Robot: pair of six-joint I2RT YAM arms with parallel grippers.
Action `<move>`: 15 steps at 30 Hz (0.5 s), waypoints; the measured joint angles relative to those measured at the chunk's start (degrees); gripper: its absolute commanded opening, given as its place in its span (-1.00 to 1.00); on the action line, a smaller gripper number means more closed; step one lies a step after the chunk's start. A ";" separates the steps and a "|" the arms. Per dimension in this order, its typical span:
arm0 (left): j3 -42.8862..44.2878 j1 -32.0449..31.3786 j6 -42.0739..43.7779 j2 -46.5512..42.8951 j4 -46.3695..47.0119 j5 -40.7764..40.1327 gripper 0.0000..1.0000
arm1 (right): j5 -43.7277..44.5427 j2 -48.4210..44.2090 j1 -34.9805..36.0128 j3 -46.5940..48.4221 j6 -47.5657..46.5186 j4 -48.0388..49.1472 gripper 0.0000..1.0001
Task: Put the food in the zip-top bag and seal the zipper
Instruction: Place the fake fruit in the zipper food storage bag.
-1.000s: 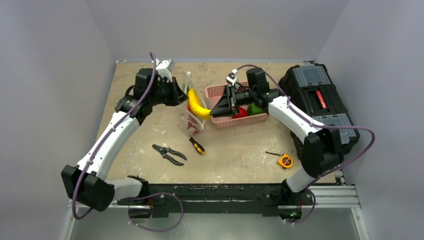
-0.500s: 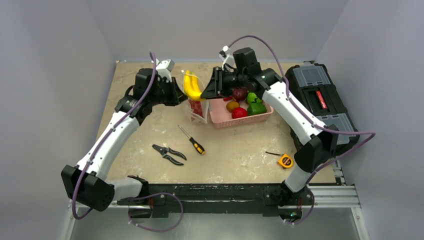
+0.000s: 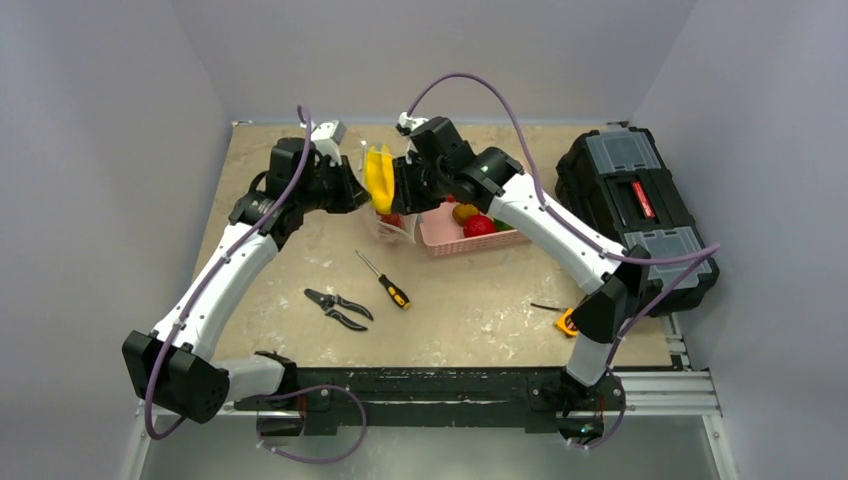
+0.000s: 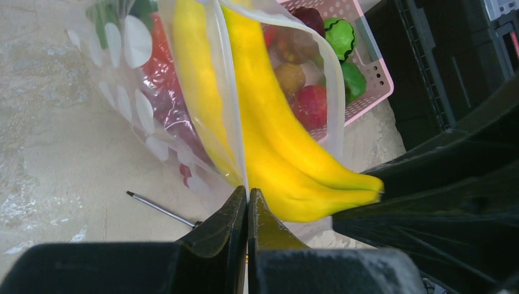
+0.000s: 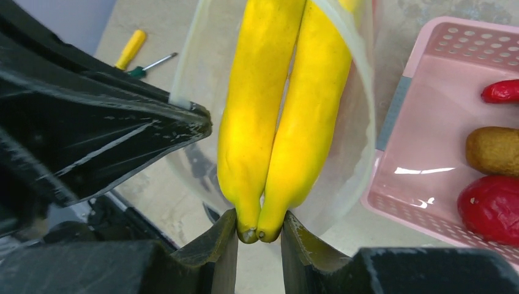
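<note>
Two arms are seen in the top view, the left arm [image 3: 215,285] at the left of the frame and the right arm [image 3: 560,225] at the right. Each is built of white curved shells joined by black cylindrical joints, and a purple cable [image 3: 460,76] is looped along each. Both are bolted to a black base rail [image 3: 440,385] at the bottom. In the wrist views the left gripper [image 4: 247,195] and right gripper [image 5: 258,217] are shown with glossy black tapered fingers.

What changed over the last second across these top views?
The right hand, shut on the banana, swung left from over the pink basket and now holds it in the mouth of the zip-top bag. The left hand stayed pinching the bag's edge; the screwdriver and pliers did not move.
</note>
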 measured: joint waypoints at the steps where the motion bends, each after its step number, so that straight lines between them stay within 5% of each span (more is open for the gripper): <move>1: -0.02 -0.02 0.00 -0.04 0.28 0.28 -1.00 | 0.66 0.55 0.31 0.00 -0.42 -0.22 -1.00; 10: -0.02 -0.02 -0.46 -0.22 0.83 1.53 -1.00 | 6.12 6.27 3.80 0.72 -3.39 -1.16 -0.83; 15: -0.02 0.04 -0.59 -0.22 0.81 1.86 -1.00 | 7.61 7.02 4.37 1.20 -4.59 -0.66 -0.38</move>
